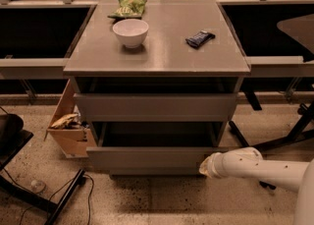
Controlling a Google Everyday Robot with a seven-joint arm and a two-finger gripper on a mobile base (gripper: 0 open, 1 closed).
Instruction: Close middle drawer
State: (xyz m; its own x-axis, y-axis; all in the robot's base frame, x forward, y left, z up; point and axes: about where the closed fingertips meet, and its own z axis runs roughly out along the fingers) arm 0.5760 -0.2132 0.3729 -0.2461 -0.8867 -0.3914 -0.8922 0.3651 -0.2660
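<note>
The middle drawer (147, 159) is a wide grey drawer with a flat front. It stands partly out of the grey cabinet (157, 52), and a strip of its dark tray interior (157, 134) shows behind the front. Above it is the taller top drawer front (157, 107). My gripper (205, 166) is at the end of the white arm (260, 169), which comes in from the lower right. The gripper is right against the right end of the middle drawer's front. The lowest drawer is mostly hidden under the middle one.
On the cabinet top are a white bowl (130, 32), a green bag (127, 8) and a dark snack bar (200, 38). A cardboard box (68, 133) leans at the cabinet's left. Black chair legs and a cable (61, 199) lie lower left. Black stand legs (294, 130) are at right.
</note>
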